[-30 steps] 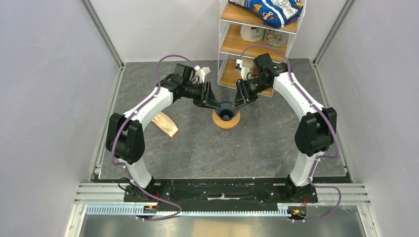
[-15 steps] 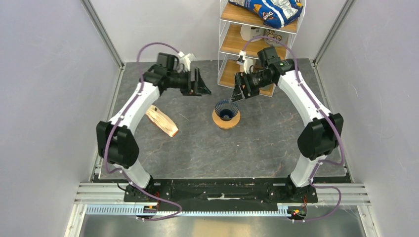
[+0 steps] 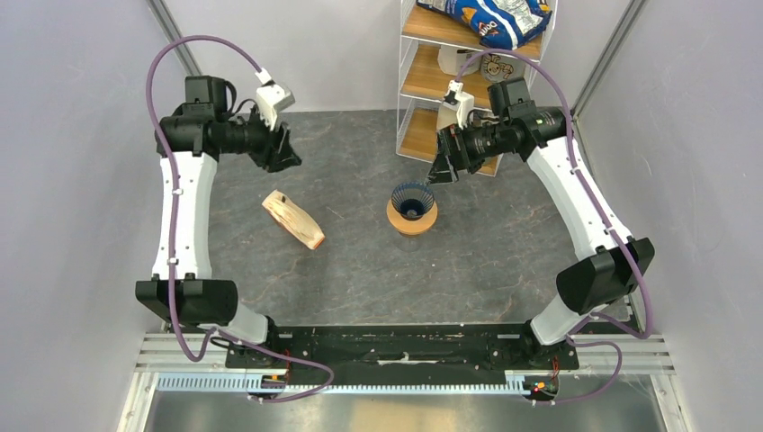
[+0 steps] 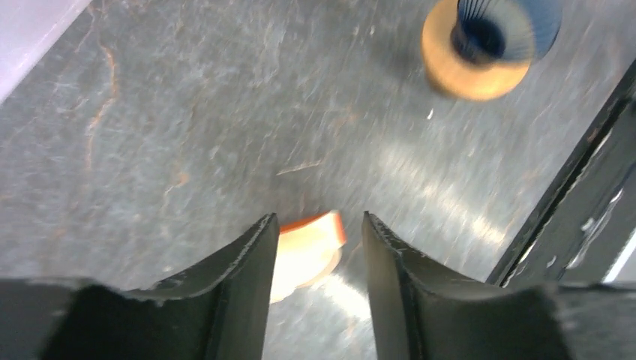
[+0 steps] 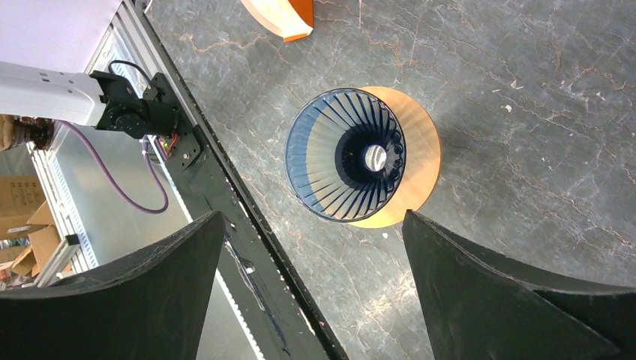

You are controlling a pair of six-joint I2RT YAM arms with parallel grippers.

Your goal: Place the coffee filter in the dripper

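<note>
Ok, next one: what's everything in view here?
dripper: one, dark blue, mid-table, standing on the ring
ring: one, orange-brown, under the dripper
paper stack: one, cream and tan, left of the dripper, apart from it
filter: none seen apart from the stack
table: one, dark grey stone
shelf: one, wooden boards, back edge
chip bag: one, blue, top shelf
tubs: two, white, middle shelf
arms: two, white and black, purple cables
left gripper: black, open, empty, back left
right gripper: black, open, empty, over the dripper
</note>
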